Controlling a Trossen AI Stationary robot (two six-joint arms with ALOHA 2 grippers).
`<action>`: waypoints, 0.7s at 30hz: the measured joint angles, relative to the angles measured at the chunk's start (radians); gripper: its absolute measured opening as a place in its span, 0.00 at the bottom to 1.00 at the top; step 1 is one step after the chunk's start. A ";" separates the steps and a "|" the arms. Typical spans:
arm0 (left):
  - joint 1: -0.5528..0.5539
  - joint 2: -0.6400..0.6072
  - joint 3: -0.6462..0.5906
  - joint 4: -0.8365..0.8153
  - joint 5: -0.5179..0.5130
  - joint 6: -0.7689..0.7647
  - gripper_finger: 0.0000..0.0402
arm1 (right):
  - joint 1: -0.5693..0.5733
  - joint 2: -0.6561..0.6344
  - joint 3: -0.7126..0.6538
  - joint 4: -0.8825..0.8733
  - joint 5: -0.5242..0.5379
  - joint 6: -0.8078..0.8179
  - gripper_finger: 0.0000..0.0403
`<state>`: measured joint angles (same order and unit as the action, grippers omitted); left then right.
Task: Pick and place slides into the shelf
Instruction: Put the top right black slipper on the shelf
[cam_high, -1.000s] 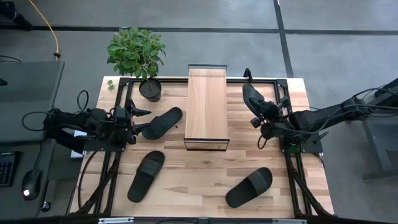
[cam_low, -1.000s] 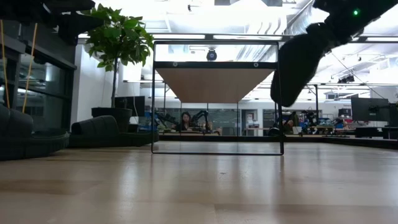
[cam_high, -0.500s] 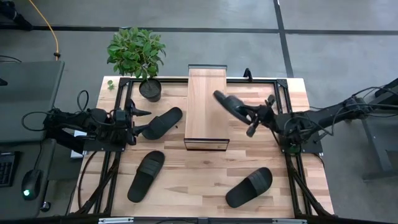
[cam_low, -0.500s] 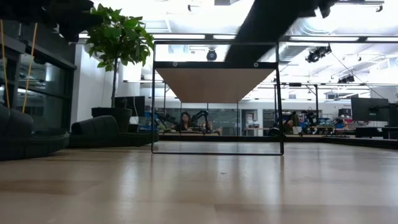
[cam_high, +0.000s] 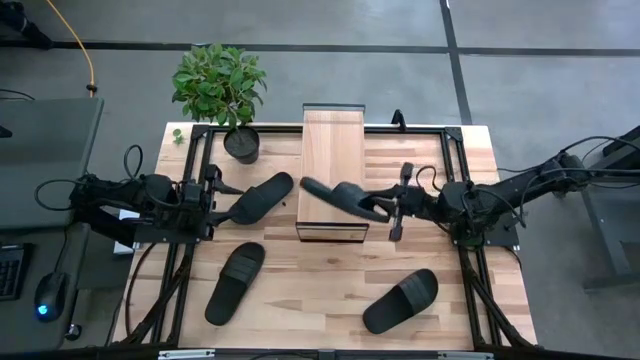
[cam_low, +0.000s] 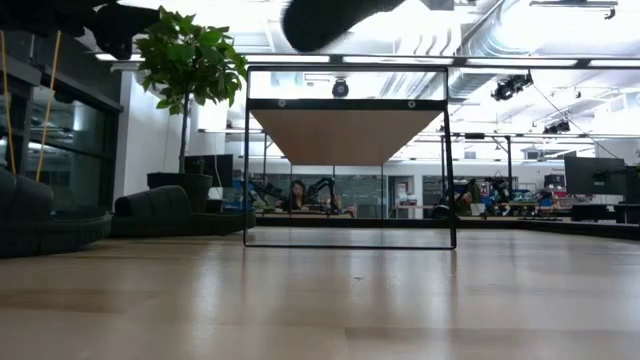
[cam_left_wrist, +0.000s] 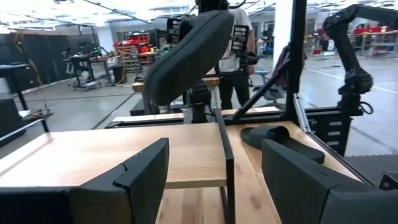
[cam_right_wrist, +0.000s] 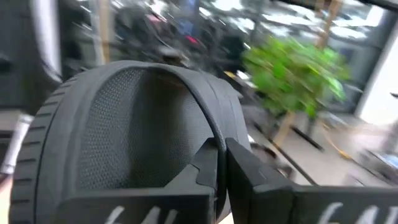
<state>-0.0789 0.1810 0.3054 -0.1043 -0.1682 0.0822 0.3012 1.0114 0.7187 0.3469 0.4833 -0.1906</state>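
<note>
My right gripper (cam_high: 382, 206) is shut on a black slide (cam_high: 338, 195) and holds it in the air over the near half of the light-wood shelf (cam_high: 333, 150). The left wrist view shows this slide (cam_left_wrist: 186, 56) tilted above the shelf's plank top (cam_left_wrist: 124, 155). My left gripper (cam_high: 222, 190) stands open at the table's left. A second slide (cam_high: 258, 197) lies sole-down on the table just beyond its fingers. Two more slides (cam_high: 236, 282) (cam_high: 400, 300) lie on the table's near half. My right gripper pinches the edge of the slide's ribbed strap (cam_right_wrist: 208, 140) between its two fingers (cam_right_wrist: 249, 177). The fingers reach in level from the table's right side. The slide is lifted clear above the shelf top and sits tilted, stretching away from the fingers toward the table's left.
A potted plant (cam_high: 222, 90) stands at the far left, beside the shelf. Dark frame rails (cam_high: 190, 250) run along the table's left and right sides. In the left wrist view a person (cam_left_wrist: 239, 68) stands in the room beyond the shelf. Bare wood (cam_high: 320, 280) shows between the two near slides.
My right gripper has gone up and toward the table's left with the slide and has turned level. The slide hung at the shelf's right side, pointing toward the far edge. It now lies across and above the shelf's near half.
</note>
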 joint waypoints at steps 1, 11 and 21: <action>0.000 0.000 0.000 0.004 0.008 0.000 0.59 | 0.000 0.014 0.000 0.031 -0.030 -0.012 0.00; 0.000 0.080 0.000 0.144 0.097 -0.008 0.59 | -0.016 0.097 0.000 0.218 -0.170 -0.015 0.00; 0.000 0.230 0.000 0.338 0.088 -0.002 0.59 | -0.079 0.149 0.000 0.300 -0.314 0.067 0.00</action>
<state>-0.0792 0.4108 0.3054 0.2341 -0.0806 0.0803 0.2219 1.1606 0.7189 0.6465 0.1692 -0.1238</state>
